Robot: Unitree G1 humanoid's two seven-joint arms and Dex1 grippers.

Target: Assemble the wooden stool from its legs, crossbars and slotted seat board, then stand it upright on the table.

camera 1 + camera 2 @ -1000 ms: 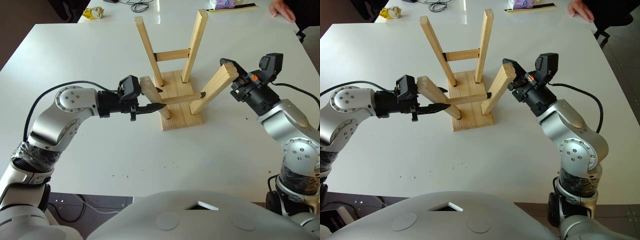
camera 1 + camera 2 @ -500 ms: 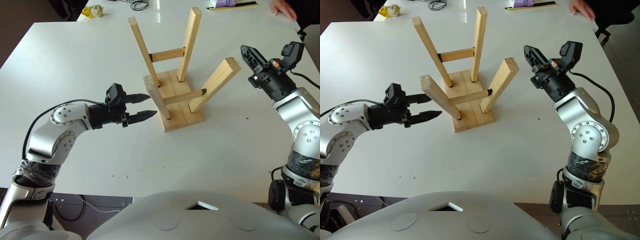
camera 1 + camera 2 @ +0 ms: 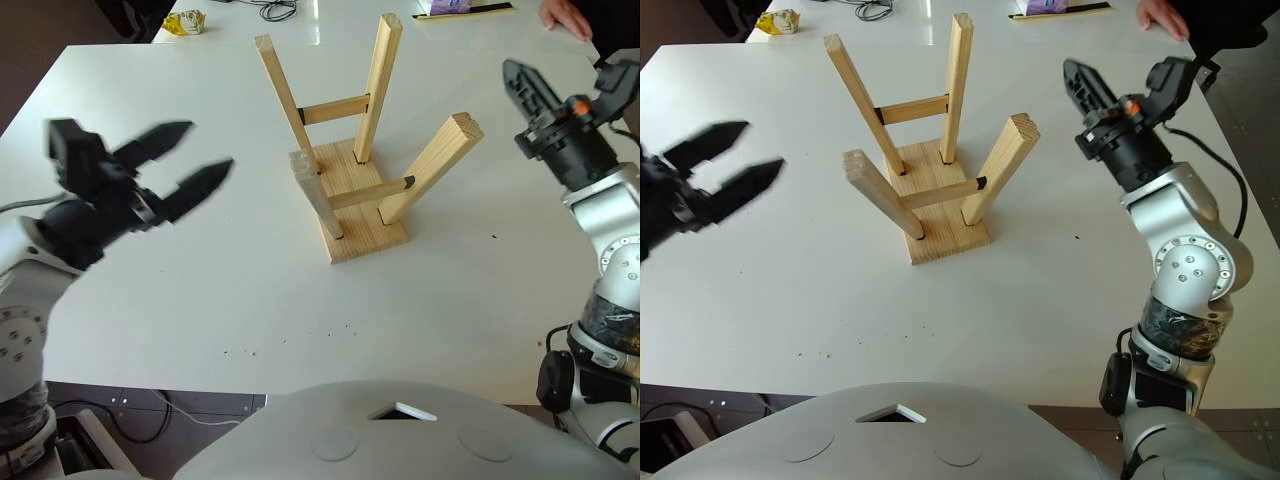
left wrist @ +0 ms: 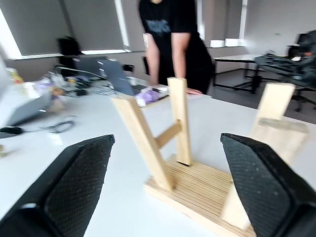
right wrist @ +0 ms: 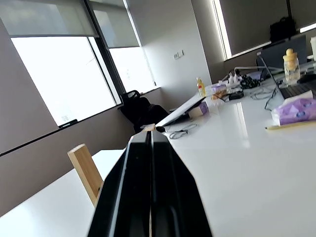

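Currently the inverted stool (image 3: 350,178), legs (image 3: 374,90) upward, sits between the left gripper (image 3: 210,146), spread open, and the right gripper (image 3: 516,76), closed tight.

Left claw (image 3: 210,146) off stool (image 3: 362,238), drawn back, spread; right claw (image 3: 516,74) drawn back, seemingly closed.

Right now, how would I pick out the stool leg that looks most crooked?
On the white table the wooden stool lies upside down, its slotted seat board flat and four legs pointing up. Look at the near leg on the robot's right side: it leans far outward toward that side, while the other three stand steeper.
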